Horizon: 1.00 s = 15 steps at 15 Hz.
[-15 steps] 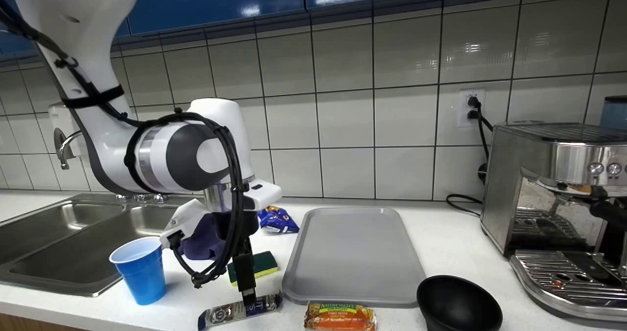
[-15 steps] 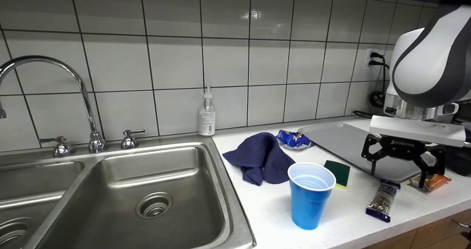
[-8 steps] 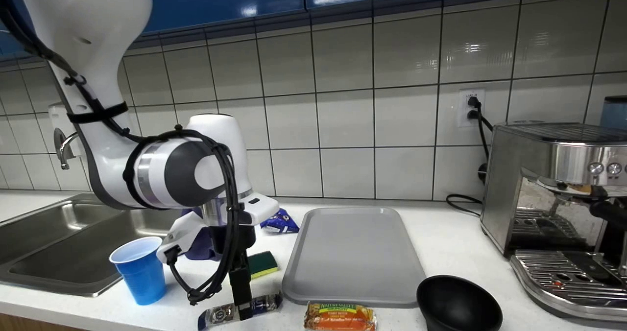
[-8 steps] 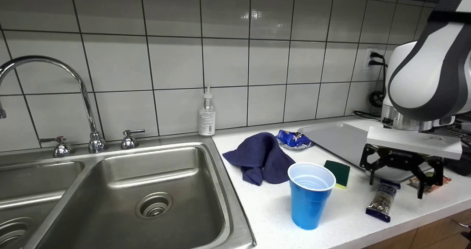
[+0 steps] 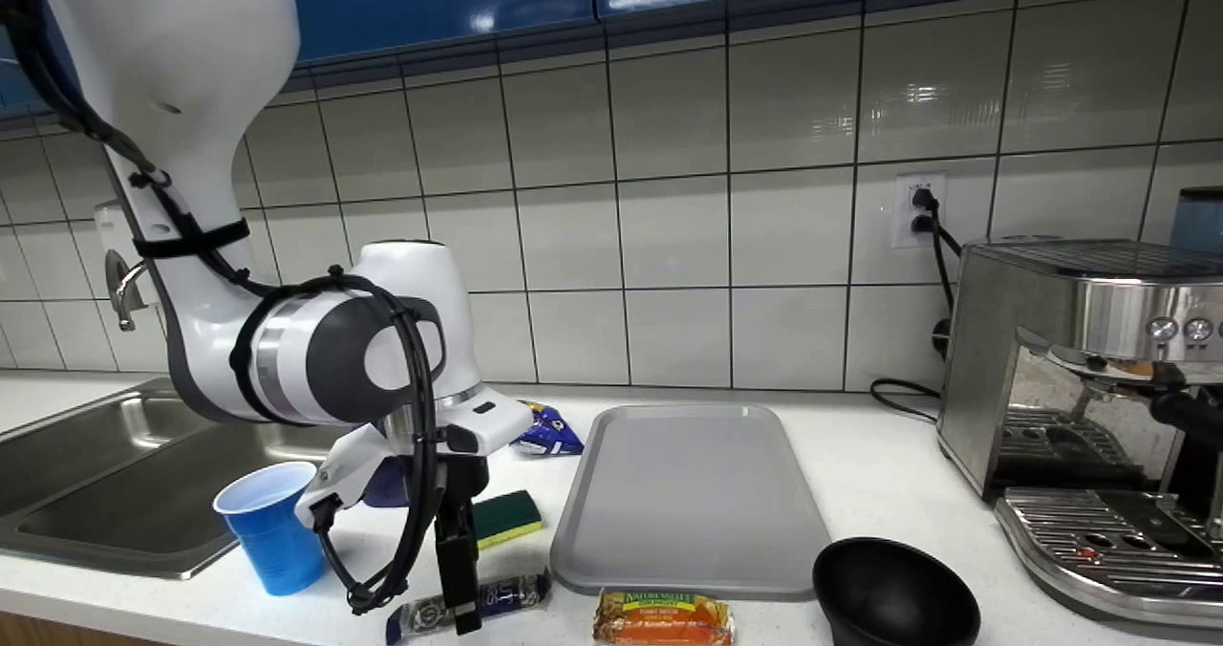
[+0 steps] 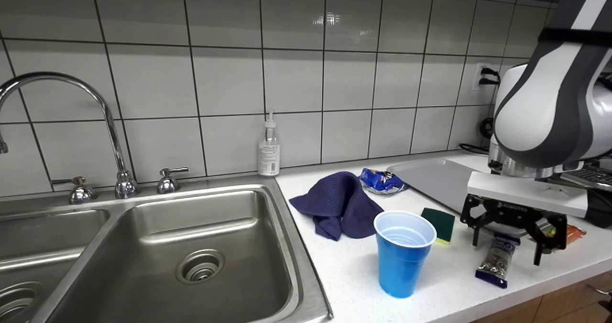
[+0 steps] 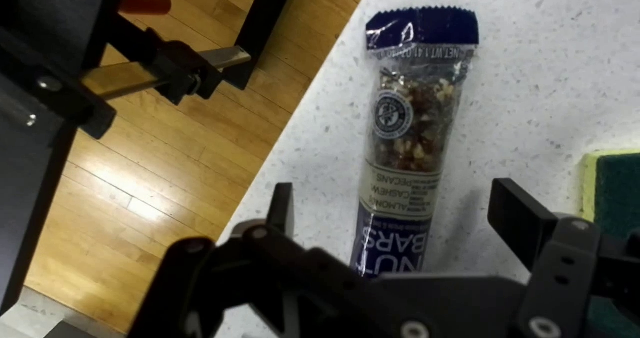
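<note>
Both fingers of my gripper (image 7: 393, 200) stand wide apart in the wrist view, one on each side of a nut bar (image 7: 410, 143) in a clear and dark blue wrapper. The bar lies flat on the counter, its near end hidden behind the gripper's body. Neither finger appears to touch it. In an exterior view the gripper (image 6: 507, 250) hangs low over the bar's upper end. A green and yellow sponge (image 6: 439, 223) lies close by, with a blue cup (image 6: 404, 265) upright in front of it. Beyond the gripper sits an orange granola bar (image 5: 662, 617).
A grey tray (image 5: 697, 503) lies behind the bars, a black bowl (image 5: 893, 589) at its front corner. A purple cloth (image 6: 337, 203) and blue snack bag (image 6: 382, 180) lie farther back. The sink (image 6: 287, 246) and coffee machine (image 5: 1099, 388) flank the counter.
The gripper has come down and shifted a little to the left in both exterior views, closer to the nut bar. Its fingers have stayed apart. The objects on the counter have not moved.
</note>
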Each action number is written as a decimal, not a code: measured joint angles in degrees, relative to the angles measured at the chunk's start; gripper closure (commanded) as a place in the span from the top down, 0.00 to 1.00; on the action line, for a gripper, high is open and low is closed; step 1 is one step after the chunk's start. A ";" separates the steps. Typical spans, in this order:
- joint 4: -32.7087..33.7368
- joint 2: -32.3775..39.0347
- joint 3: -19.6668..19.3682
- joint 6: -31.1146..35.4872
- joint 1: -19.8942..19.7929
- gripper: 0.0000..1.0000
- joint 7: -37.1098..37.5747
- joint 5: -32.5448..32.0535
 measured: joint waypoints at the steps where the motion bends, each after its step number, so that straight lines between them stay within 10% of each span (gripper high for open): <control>1: 0.01 0.23 0.00 0.26 0.19 0.66 -0.01 0.44; 9: 0.20 1.28 -0.09 1.31 0.84 0.04 -0.06 2.86; 15: 0.21 1.28 -0.30 1.46 1.09 0.07 -0.11 3.16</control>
